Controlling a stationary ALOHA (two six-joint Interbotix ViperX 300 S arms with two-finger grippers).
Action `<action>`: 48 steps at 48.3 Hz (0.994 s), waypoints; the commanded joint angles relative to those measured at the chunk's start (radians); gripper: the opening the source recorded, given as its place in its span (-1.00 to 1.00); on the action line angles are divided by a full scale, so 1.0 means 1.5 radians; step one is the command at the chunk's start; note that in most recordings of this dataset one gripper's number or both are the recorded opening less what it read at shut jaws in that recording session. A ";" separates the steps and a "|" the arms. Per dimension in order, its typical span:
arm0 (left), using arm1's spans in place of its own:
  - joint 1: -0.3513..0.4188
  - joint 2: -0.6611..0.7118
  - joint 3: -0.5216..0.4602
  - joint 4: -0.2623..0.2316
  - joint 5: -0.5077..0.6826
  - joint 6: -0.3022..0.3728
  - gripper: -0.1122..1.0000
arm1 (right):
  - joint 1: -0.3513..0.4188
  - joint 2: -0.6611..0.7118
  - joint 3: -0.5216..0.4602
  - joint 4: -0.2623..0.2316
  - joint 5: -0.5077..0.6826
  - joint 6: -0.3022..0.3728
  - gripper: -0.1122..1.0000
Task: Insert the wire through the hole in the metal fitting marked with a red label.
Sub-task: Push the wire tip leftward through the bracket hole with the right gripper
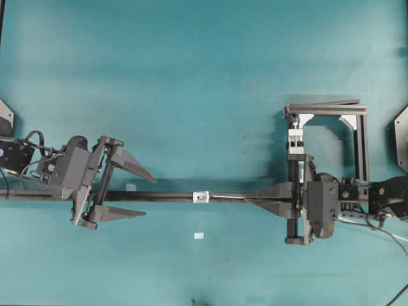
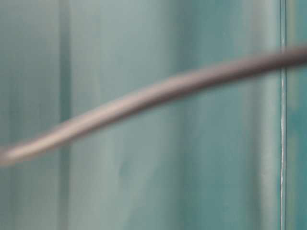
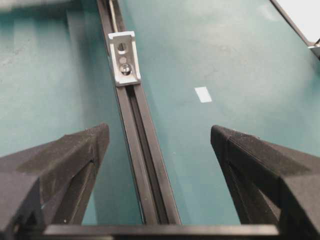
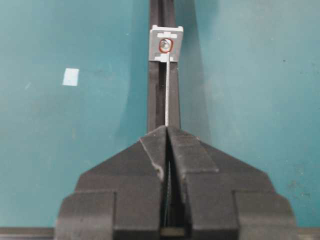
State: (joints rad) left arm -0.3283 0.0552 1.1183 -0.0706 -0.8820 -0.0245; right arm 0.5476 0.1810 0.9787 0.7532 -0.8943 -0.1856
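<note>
The metal fitting [image 1: 201, 196] is a small silver square block sitting on the black rail [image 1: 166, 195]. In the right wrist view a red ring marks the hole [image 4: 165, 45] in the fitting [image 4: 166, 35]. My right gripper [image 1: 250, 196] [image 4: 167, 128] is shut on the wire [image 4: 167, 95]. The thin silvery wire [image 1: 226, 197] runs straight along the rail, and its tip meets the fitting's near edge just under the hole. My left gripper [image 1: 148, 197] [image 3: 160, 132] is open and straddles the rail [image 3: 145, 160] with nothing held. It sits short of the fitting [image 3: 125, 57].
A black frame [image 1: 360, 143] with a white clamp block [image 1: 296, 137] stands at the back right. Pale tape patches [image 1: 198, 236] [image 3: 203, 94] [image 4: 70, 76] lie on the teal table. The table-level view is blurred, crossed by a grey streak [image 2: 153, 96].
</note>
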 commanded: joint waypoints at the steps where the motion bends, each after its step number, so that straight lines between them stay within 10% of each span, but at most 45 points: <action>1: 0.002 -0.006 -0.009 0.002 -0.004 0.001 0.45 | -0.005 -0.008 -0.010 -0.002 -0.002 0.000 -0.77; 48: 0.002 -0.006 -0.009 0.002 -0.004 0.002 0.45 | -0.008 0.006 -0.026 -0.015 0.001 0.000 -0.77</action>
State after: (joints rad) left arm -0.3283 0.0568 1.1152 -0.0706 -0.8820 -0.0230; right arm 0.5384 0.1994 0.9572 0.7332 -0.8897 -0.1856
